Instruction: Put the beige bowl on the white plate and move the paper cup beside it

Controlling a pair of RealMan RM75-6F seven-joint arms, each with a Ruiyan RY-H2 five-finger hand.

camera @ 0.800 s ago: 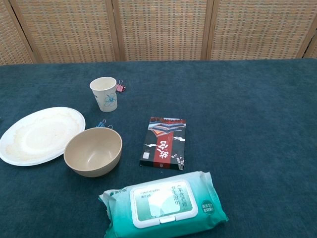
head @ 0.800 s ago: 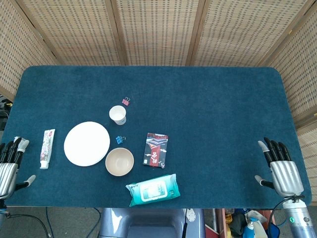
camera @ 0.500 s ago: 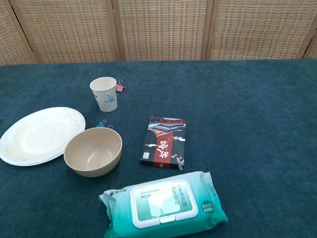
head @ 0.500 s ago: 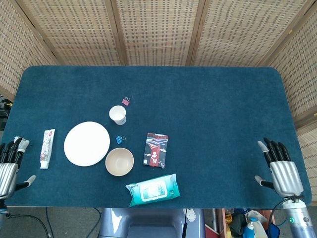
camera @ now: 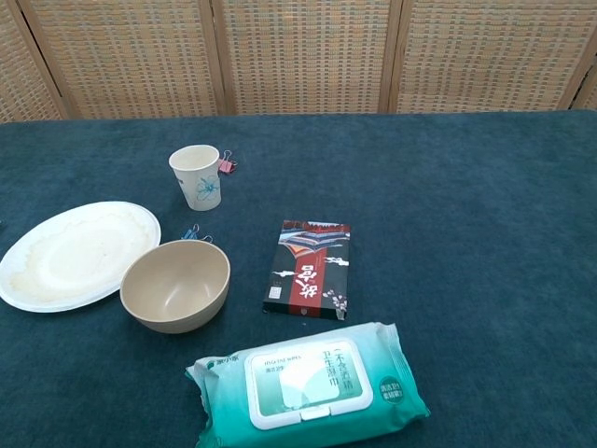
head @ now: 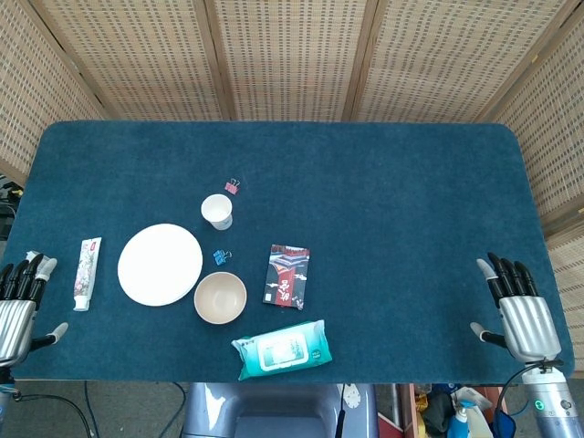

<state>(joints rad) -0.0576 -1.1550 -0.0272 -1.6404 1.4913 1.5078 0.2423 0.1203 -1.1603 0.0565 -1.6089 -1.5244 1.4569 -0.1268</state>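
Note:
The beige bowl (head: 220, 297) (camera: 175, 286) stands upright on the blue cloth, just right of the white plate (head: 160, 264) (camera: 73, 253) and touching its rim. Behind them stands the paper cup (head: 217, 211) (camera: 196, 175), upright and empty. My left hand (head: 17, 306) hovers at the table's near left corner, fingers apart and holding nothing. Over at the near right corner my right hand (head: 518, 310) hovers the same way, empty. Neither hand shows in the chest view.
A toothpaste tube (head: 87, 273) lies left of the plate. A dark booklet (head: 287, 275) (camera: 309, 267) sits right of the bowl, a wet-wipes pack (head: 281, 349) (camera: 308, 381) in front. A pink clip (head: 232, 186) and a blue clip (head: 222, 256) lie near the cup.
Both hands have slipped slightly toward the near edge. The objects have not moved.

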